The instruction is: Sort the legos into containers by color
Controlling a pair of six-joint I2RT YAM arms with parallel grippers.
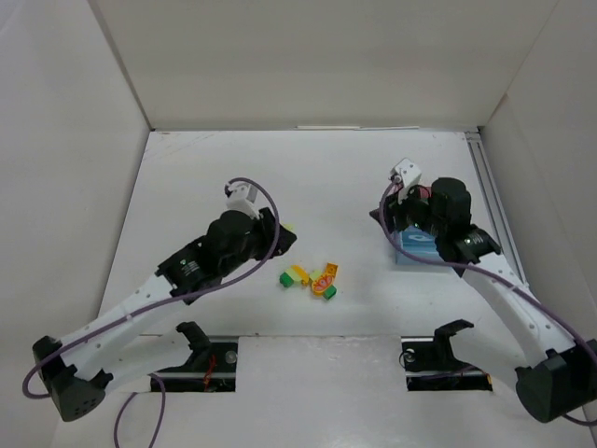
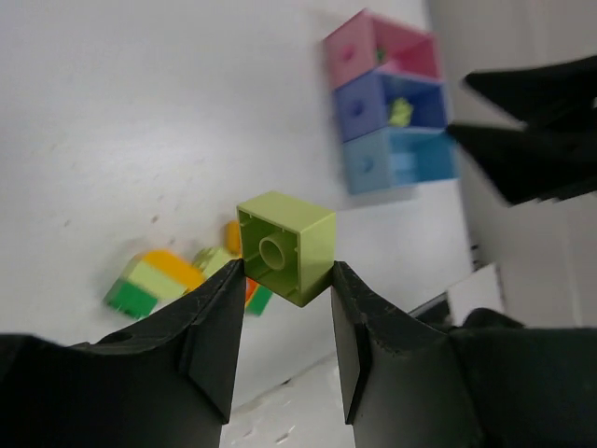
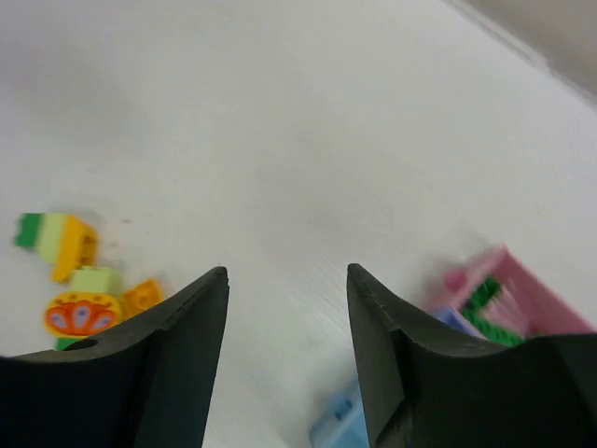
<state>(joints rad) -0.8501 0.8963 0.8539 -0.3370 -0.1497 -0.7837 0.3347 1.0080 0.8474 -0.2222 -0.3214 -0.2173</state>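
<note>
Pale yellow-green brick [image 2: 284, 247] is clamped in the left hand [image 2: 287, 280] over the middle of the table [image 1: 233, 159], while the right hand [image 3: 287, 280] hangs parted and empty by the pink, dark blue and light blue trays [image 2: 359, 112] near the right edge.

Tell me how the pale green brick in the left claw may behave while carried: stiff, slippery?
The pale green brick is probably stiff and light: it looks like hard plastic and is hollow underneath. It may slip or pivot, since the left claw pinches only its lower edges on smooth faces.
</note>
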